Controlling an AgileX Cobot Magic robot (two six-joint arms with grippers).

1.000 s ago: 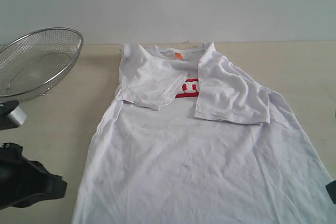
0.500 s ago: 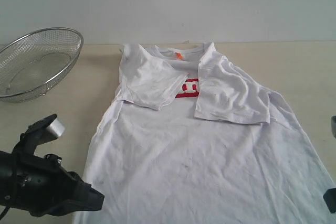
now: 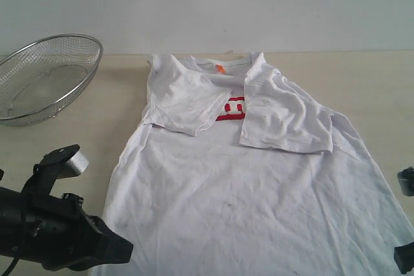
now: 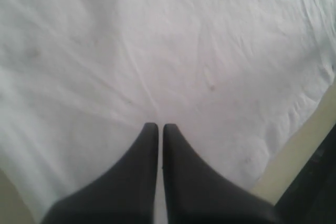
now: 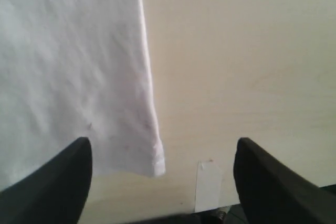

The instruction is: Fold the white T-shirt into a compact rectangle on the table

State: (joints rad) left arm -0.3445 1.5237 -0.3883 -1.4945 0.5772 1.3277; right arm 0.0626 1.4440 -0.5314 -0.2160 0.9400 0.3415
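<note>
The pale beige wood-grain counter (image 3: 375, 88) fills the exterior view, and the soft white short-sleeved T-shirt (image 3: 246, 192) lies flat across its middle, collar at 12 o'clock and hem at 6 o'clock. Its two sleeves (image 3: 184, 101) are turned in over the chest, hiding most of the red lettering (image 3: 231, 108). A silver wire-mesh basket (image 3: 45, 75) sits apart on the counter at about 10 o'clock from the shirt. The left gripper (image 4: 160, 127) hangs over the cloth near the 7 o'clock hem corner, its jaws pressed together with no fabric seen between them. The right gripper (image 5: 163, 142) sits at the 5 o'clock corner, jaws spread wide to either side of the hem's edge. The small orange neck tag (image 3: 220, 68) shows at the collar, and a small white patch of tape (image 5: 207, 184) lies on the counter just beside the right corner. The likely trouble is uneven: closed left jaws would shove and bunch the hem rather than take it, while the right jaws could shut on bare counter or on one layer only. A lopsided lift would skew the fold and might spill the tucked sleeves open.
</note>
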